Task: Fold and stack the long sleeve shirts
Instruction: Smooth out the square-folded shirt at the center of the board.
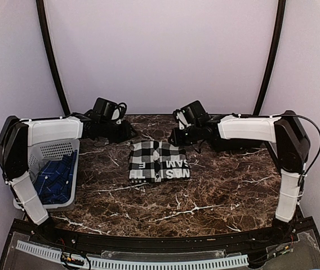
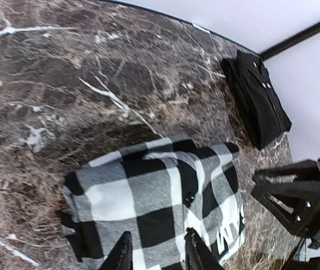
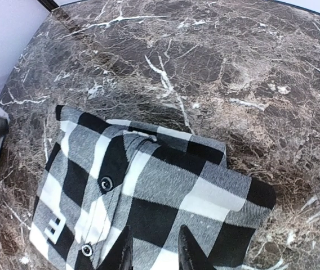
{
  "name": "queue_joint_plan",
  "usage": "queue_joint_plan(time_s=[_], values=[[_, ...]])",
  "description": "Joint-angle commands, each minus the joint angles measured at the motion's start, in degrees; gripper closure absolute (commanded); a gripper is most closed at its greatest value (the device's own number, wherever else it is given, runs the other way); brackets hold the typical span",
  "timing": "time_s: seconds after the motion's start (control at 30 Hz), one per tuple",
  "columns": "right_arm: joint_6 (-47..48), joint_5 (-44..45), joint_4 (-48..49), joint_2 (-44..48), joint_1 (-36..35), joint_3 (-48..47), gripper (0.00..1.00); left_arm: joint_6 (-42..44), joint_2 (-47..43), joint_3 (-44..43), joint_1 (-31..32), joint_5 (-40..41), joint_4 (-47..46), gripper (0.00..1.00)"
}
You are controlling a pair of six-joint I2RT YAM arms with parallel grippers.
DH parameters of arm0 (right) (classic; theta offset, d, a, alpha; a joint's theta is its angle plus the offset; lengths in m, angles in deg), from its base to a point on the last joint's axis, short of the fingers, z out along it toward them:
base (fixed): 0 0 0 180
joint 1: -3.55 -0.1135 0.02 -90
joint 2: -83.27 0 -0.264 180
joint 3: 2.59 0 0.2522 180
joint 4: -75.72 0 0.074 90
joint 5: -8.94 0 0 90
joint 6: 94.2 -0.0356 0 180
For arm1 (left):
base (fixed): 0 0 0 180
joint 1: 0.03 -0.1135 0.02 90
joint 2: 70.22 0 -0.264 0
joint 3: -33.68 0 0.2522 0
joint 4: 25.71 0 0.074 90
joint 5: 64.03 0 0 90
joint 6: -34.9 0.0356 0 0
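Checked shirt (image 1: pixel 159 162): folded into a compact rectangle, lying mid-table between the 2 arms, its white-lettered band toward the near edge.
Basket (image 1: pixel 64 151): white and perforated, at the left edge of the table (image 1: pixel 222 194), with a blue patterned garment (image 1: pixel 56 180) inside.
Left fingers (image 2: pixel 124 254): partly spread, hovering at the shirt's far-left side, pinching nothing.
Right fingers (image 3: pixel 189 253): partly spread, hovering at the far-right side, also gripping nothing.
Dark bundle (image 2: pixel 257 101): black folded cloth by the far table edge, shown clearly only by the left wrist camera; I cannot tell whether it is a shirt.
Risk 1: either pair of fingers could catch the top layer or the buttoned placket while lifting away, dragging the fold open.
Risk 2: a next shirt set off-centre would make the stack slump.
Count: 1 checked shirt, 1 blue garment, 1 basket, 1 dark bundle, 2 arms.
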Motion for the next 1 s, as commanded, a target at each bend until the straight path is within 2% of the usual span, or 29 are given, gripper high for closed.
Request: queue_joint_plan(time_s=[0.0,0.37,0.57,0.67,0.97], values=[[2.32,2.26,-1.38,-5.77,0.61,-5.11,0.75,-0.74,4.25,-3.28,3.25,-3.55,0.06,0.72],[2.98,-0.23,-5.39,-18.30,4.66,-18.63,0.74,-0.49,16.84,-13.62,5.26,-6.62,-0.39,0.76],[3.76,-0.71,-9.43,-22.69,5.71,-26.08,0.71,0.17,22.58,-18.90,5.20,-2.50,2.56,0.76],[4.07,-0.17,-10.76,-21.66,5.69,-27.50,0.69,-0.87,25.22,-19.83,4.88,0.14,4.06,0.76],[5.14,2.53,-11.10,-13.32,2.48,-22.08,0.62,-1.98,27.27,-19.31,3.09,2.42,6.33,0.78]])
